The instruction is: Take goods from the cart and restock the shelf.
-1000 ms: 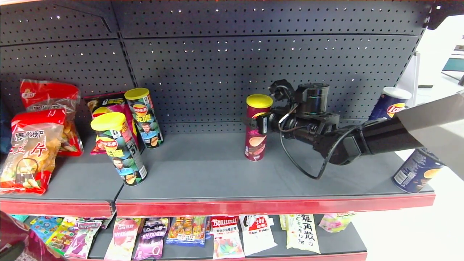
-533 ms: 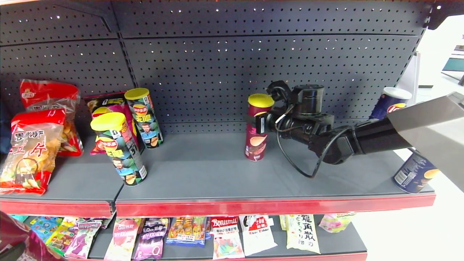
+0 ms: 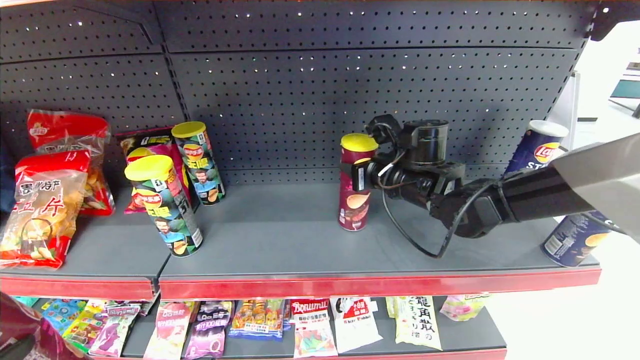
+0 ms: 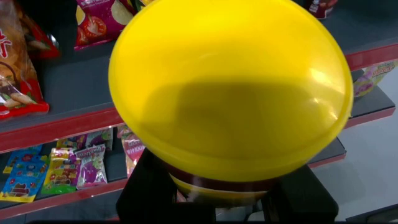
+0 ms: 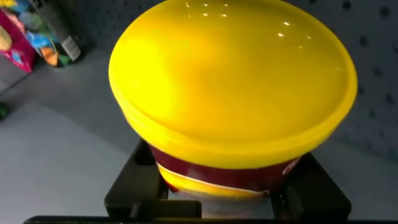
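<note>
A dark red can [image 3: 352, 205] with a yellow lid is held by the right gripper [image 3: 356, 175]. It is squeezed near its top between the two black fingers, one on each side. The can is kept upright over the middle of the grey shelf [image 3: 280, 245], well apart from the other goods. Its bottom is seen right at the shelf board, but it cannot be told if the board is touched.

Another can, the yellow-lid can [image 4: 230, 93], is held by the left gripper [image 4: 217, 199]. The black fingers are pressed on its two sides, just under the big yellow lid. Red shelf edges and snack bags are seen far behind it.

On the left part of the shelf, a green can [image 3: 165, 205] is placed near the front. A second green can [image 3: 198, 162] is placed farther back, by the dotted back wall [image 3: 300, 100]. Red snack bags [image 3: 42, 210] are stacked at the far left.

At the right end, a blue can [image 3: 572, 240] is seen tilted at the front corner. A second blue can [image 3: 537, 145] with a white lid is partly hidden behind the right arm.

Small packets [image 3: 310, 325] are laid in a row on the lower shelf [image 3: 470, 335].
</note>
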### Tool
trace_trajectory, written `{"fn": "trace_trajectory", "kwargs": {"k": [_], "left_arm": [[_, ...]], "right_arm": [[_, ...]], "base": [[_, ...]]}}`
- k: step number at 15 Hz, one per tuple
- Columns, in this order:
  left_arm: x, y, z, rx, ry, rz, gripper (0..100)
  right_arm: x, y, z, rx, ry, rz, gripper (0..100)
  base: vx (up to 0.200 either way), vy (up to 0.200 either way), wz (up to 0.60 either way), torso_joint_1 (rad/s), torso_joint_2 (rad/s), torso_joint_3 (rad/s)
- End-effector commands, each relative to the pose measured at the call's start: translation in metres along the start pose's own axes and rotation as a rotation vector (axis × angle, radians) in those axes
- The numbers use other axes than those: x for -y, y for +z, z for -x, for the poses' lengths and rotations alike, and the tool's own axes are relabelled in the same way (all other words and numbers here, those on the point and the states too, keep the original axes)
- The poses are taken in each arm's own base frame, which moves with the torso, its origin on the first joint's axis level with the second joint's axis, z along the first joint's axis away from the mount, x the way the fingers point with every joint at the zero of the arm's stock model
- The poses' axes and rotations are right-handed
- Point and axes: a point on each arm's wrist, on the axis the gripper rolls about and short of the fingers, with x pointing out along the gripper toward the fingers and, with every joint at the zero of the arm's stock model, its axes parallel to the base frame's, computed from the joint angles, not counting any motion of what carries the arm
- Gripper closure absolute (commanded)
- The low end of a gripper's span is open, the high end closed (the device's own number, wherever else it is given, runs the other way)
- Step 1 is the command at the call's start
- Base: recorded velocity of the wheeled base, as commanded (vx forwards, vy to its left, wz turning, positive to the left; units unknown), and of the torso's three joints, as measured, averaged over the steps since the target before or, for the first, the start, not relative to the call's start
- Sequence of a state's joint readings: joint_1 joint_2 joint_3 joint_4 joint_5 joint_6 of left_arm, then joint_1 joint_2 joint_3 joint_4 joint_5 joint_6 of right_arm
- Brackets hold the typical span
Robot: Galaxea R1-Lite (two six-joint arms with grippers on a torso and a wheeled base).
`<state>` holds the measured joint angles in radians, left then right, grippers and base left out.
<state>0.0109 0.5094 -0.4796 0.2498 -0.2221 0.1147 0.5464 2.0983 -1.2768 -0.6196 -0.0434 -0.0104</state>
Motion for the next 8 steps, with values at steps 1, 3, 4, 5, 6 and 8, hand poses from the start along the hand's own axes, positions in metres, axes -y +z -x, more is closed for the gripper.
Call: {"fn": "trace_trajectory", "kwargs": {"k": [1,3,4,5,6,8], "left_arm": [[0.0,0.0,0.0,-0.003,-0.001,0.002,100],[0.0,-0.001,-0.001,-0.007,-0.003,0.001,100],[0.0,-0.001,-0.001,-0.007,-0.003,0.001,100],[0.0,-0.001,-0.001,-0.007,-0.003,0.001,100],[0.0,-0.001,-0.001,-0.007,-0.003,0.001,100],[0.0,-0.001,-0.001,-0.005,-0.003,0.001,100]], "right_arm": [[-0.013,0.01,0.028,0.007,-0.024,0.0,100],[-0.018,0.01,0.047,-0.002,-0.055,-0.013,100],[-0.018,0.01,0.052,-0.003,-0.073,-0.029,100],[-0.018,0.012,0.055,0.001,-0.101,-0.037,100],[-0.018,0.013,0.059,0.003,-0.116,-0.045,100],[-0.023,0.009,0.072,-0.012,-0.114,-0.05,100]], "base": [[0.0,0.0,0.0,0.0,0.0,0.0],[0.0,0.0,0.0,0.0,0.0,0.0],[0.0,0.0,0.0,0.0,0.0,0.0],[0.0,0.0,0.0,0.0,0.0,0.0],[0.0,0.0,0.0,0.0,0.0,0.0],[0.0,0.0,0.0,0.0,0.0,0.0]]}}
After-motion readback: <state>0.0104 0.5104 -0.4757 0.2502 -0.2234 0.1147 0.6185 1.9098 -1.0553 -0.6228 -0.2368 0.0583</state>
